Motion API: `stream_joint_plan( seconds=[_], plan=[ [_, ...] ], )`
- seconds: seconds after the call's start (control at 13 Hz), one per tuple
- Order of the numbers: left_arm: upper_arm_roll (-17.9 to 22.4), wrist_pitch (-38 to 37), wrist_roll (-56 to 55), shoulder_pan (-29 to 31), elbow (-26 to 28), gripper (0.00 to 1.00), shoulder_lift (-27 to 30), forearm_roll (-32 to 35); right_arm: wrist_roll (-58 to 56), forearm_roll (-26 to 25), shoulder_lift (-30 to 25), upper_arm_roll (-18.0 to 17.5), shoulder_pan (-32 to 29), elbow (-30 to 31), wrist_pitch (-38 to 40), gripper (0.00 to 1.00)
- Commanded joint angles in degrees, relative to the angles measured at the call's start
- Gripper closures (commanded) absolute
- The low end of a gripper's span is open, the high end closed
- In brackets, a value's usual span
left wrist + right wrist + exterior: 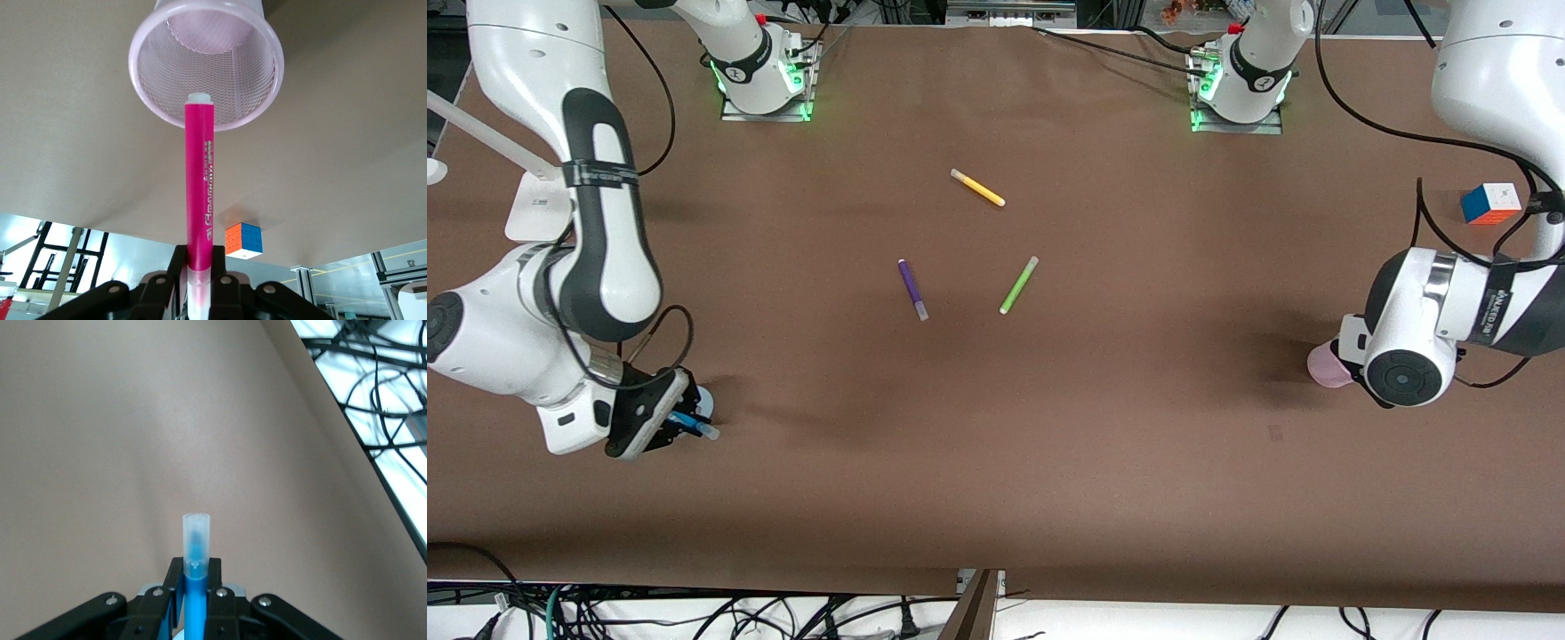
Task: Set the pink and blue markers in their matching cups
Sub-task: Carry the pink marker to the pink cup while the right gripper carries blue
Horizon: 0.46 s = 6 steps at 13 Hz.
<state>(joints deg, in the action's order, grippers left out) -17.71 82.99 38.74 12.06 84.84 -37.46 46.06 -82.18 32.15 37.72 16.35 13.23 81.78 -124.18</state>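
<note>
Left claw (200,293) clamps the pink marker (199,200) back-end-first over the pink cup (260,73) for dropping, while right claw (193,600) grips the blue marker (195,560) near the blue cup (704,402).

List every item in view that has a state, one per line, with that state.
left gripper: shut on pink marker, over pink cup
pink marker: held, back end at the cup's mouth
pink cup: upright, nothing inside
right gripper: shut on blue marker
blue marker: held, capped
blue cup: mostly hidden under the right gripper
yellow pen: lying flat
purple pen: lying flat
green pen: lying flat
</note>
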Motion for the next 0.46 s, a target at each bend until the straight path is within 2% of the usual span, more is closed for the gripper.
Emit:
stream_joint_plan(
  seconds=[0.0,0.31,0.38],
  plan=[
    [0.48,-1.61,-0.77,-1.6,-2.4,1.0,-2.53,3.33,-6.49,4.14,-2.82,-0.53,-2.59,2.24,4.37,1.0],
    [0.48,-1.61,-2.27,-2.39,-2.48,1.0,-4.11,4.3,-17.38,12.48,-3.09,-0.53,-6.9,3.48,11.76,1.0],
    [0.48,-1.61,-2.18,-2.48,-2.49,0.55,-4.11,4.22,-19.66,14.16,-2.91,-0.53,-7.86,3.57,13.42,1.0]
  ],
)
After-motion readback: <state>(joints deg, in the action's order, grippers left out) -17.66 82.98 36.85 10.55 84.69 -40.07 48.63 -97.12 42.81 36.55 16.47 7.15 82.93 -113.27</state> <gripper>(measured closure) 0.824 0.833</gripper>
